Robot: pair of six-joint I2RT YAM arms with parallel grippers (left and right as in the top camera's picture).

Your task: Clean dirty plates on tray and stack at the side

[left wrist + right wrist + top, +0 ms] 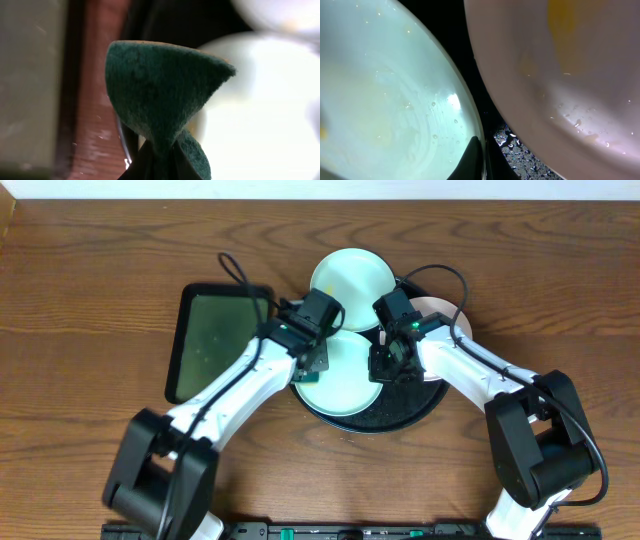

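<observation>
The round black tray point(400, 412) holds a mint plate point(345, 385) at its middle. A second mint plate point(352, 275) lies at the tray's back edge. A pink plate point(445, 310), yellow-smeared in the right wrist view point(560, 65), is at the back right, partly under my right arm. My left gripper point(312, 362) is shut on a dark green sponge point(160, 95) over the middle plate's left edge point(260, 115). My right gripper point(388, 365) is shut on that plate's right rim point(481, 160). The plate's wet surface point(380, 90) fills the left of the right wrist view.
A dark green rectangular tray point(210, 340) lies on the wooden table point(90, 290) left of the black tray. It also shows in the left wrist view point(30, 75). The black tray's floor point(520, 150) is wet with droplets between the plates.
</observation>
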